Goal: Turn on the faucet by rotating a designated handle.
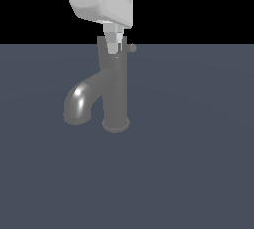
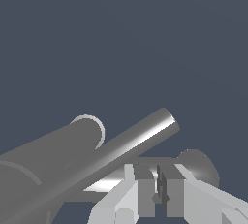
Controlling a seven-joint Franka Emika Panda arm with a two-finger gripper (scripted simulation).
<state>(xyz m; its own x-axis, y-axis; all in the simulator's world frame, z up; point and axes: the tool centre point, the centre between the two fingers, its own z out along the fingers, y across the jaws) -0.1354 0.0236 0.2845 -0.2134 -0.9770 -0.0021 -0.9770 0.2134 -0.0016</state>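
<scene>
The grey faucet (image 1: 115, 86) stands upright on its flared base ring, its thick spout (image 1: 78, 105) curving down toward the exterior view's left. The handle (image 1: 131, 47) shows only as a small rod end at the top cap. My white gripper (image 1: 114, 47) hangs straight over the faucet's top, fingers shut and reaching down to the cap beside the handle. In the wrist view the glossy handle rod (image 2: 140, 138) runs diagonally just beyond the fingers (image 2: 143, 189), not between them. The faucet body (image 2: 53, 160) lies alongside the rod. My gripper (image 2: 157, 189) has only a thin slit between its fingers.
The faucet stands on a flat dull blue-grey floor (image 1: 198, 163) that reaches to a black background. The rounded spout end (image 2: 198, 167) shows behind the fingers in the wrist view.
</scene>
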